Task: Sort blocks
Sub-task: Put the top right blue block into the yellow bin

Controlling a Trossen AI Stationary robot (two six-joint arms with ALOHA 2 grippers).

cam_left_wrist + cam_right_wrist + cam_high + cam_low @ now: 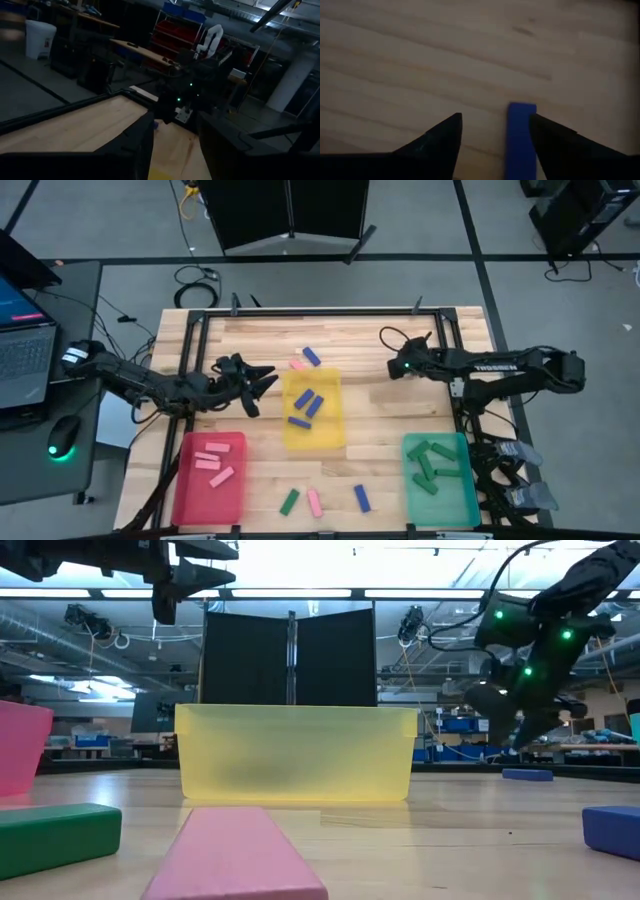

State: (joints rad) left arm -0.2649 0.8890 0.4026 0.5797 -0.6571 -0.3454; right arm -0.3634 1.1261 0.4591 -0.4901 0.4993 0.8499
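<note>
Wooden boards make up our table (390, 415), and nearest us three loose blocks lie between the trays: a green block (290, 501) leaning on a diagonal, a pink block (314, 502) with its long axis running roughly near-to-far, and a blue block (362, 498) set the same way. To their left we see the red tray (182, 490) holding four pink pieces at mixed angles, and to their right the teal tray (470, 498) with a heap of green ones pointing every way. Farther back, at the middle, sits the yellow tray (338, 438) with several blue blocks lying diagonally in it. Just beyond its far edge a small pink piece (296, 364) and a blue one (311, 357) rest on the bare wood.

Our left gripper (262, 382) hangs just left of the yellow tray, raised above the table, its fingers partly spread and nothing between them. Our right gripper (495, 125) is down over the far right of the table, its fingers spread apart around empty space; a further blue block (521, 140) lies flat on the wood beside the inner face of one finger, its long axis pointing straight away from the wrist, ungripped.
</note>
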